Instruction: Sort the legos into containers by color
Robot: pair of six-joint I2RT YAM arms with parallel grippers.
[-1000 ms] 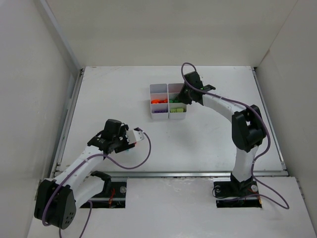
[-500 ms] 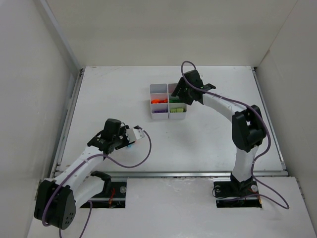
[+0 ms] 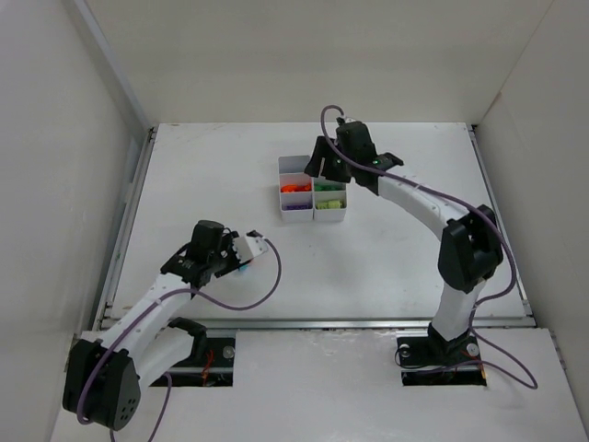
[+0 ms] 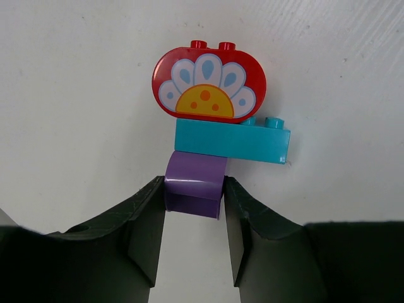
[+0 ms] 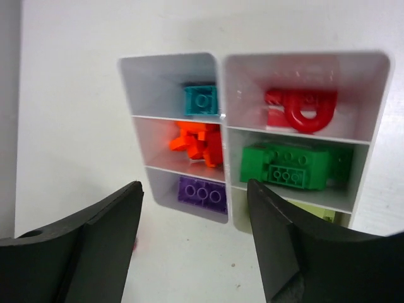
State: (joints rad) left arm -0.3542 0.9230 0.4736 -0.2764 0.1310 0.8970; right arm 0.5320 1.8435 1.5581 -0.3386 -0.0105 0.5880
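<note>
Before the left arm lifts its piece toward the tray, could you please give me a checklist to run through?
1. Grip: the left end effector is shut on the purple piece: ok.
2. That piece is separate from the teal brick and the red flower piece: cannot tell; they touch in a row.
3. Room beside the purple brick in its compartment of the tray: ok.
4. Path over the tray is free: not ok; the right end effector hangs open above it.

walls (image 3: pixel 55 184) flank table (image 3: pixel 212 175), tray (image 3: pixel 294 166) stands mid-table
</note>
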